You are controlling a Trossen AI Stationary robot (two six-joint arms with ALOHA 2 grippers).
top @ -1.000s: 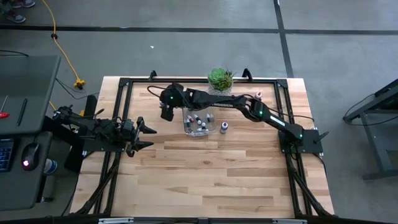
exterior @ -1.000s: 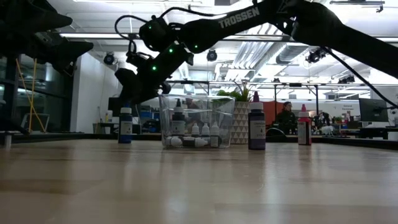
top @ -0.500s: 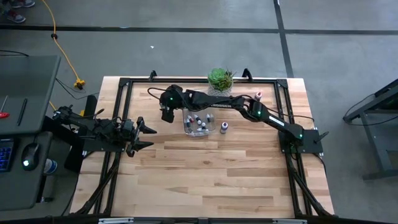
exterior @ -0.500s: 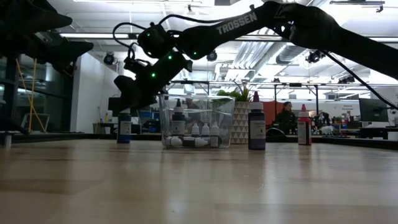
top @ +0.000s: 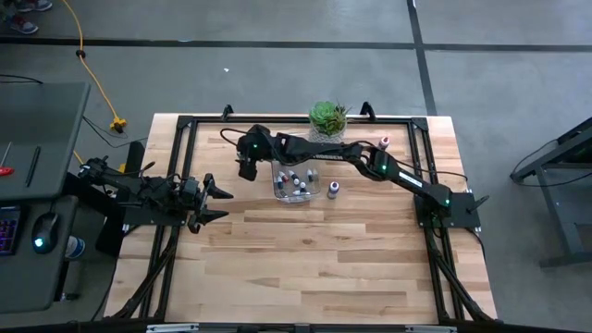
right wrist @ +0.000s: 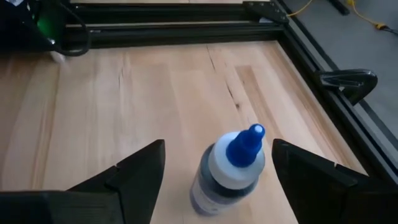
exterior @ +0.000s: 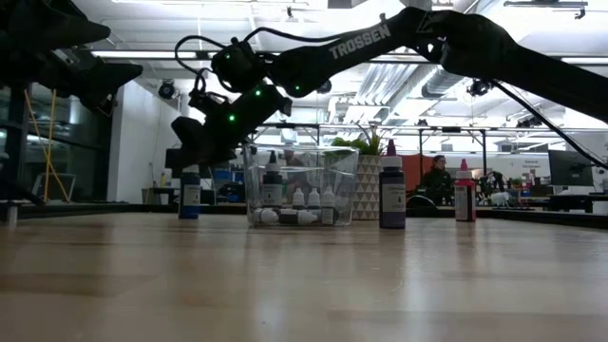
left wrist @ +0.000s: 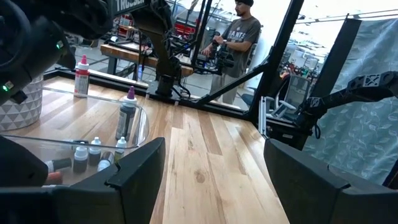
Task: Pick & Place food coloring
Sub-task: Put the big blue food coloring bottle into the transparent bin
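A small bottle of food coloring with a blue cap [right wrist: 230, 171] stands upright on the wooden table, left of the clear bin [top: 292, 182]. My right gripper [right wrist: 217, 149] hangs open just above it, one finger on either side and neither touching; in the low view the gripper [exterior: 190, 152] is over the bottle [exterior: 191, 195]. The bin [exterior: 302, 185] holds several small bottles. A purple bottle [exterior: 391, 195] and a red bottle [exterior: 464, 199] stand to the right of it. My left gripper [top: 220, 202] waits open at the table's left edge.
A green succulent in a white pot [top: 327, 117] stands behind the bin at the far edge. A black frame [top: 185, 125] runs around the tabletop. The near half of the table is bare wood [top: 305, 268]. A person stands in the room beyond the table [left wrist: 239, 37].
My right gripper has sunk a little toward the blue-capped bottle, and its fingers stay open. The bottle and the bin have not moved.
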